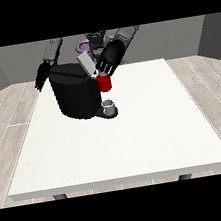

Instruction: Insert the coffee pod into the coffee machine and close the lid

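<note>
- Front view: the coffee machine (75,95) is a black, blocky body standing upright on the white table (138,143), toward the far left part of the top, at about 11 o'clock from the table's middle.
- Its grey lid (86,63) stands raised and tilted, its long axis running from 11 o'clock down to 5 o'clock, lower end at the machine's top right corner.
- A red thing at the machine (104,83) sits upright just under that lower end, on the machine's right side.
- Below it, at 6 o'clock from the red thing, a small grey thing (109,104) stands on the machine's dark base plate; I cannot tell whether it is the pod or a cup.
- The hand at the view's right (111,58) hangs over the red thing and the lid's lower end, its fingers pointing down toward 7 o'clock; whether they hold anything I cannot tell.
- The hand at the view's left (42,77) hangs at the machine's upper left corner, near the table's far left edge, its fingers straight and pointing down, holding nothing.
- From the machine toward 3, 5 and 6 o'clock the table top shows as plain white surface out to its near and right edges.
</note>
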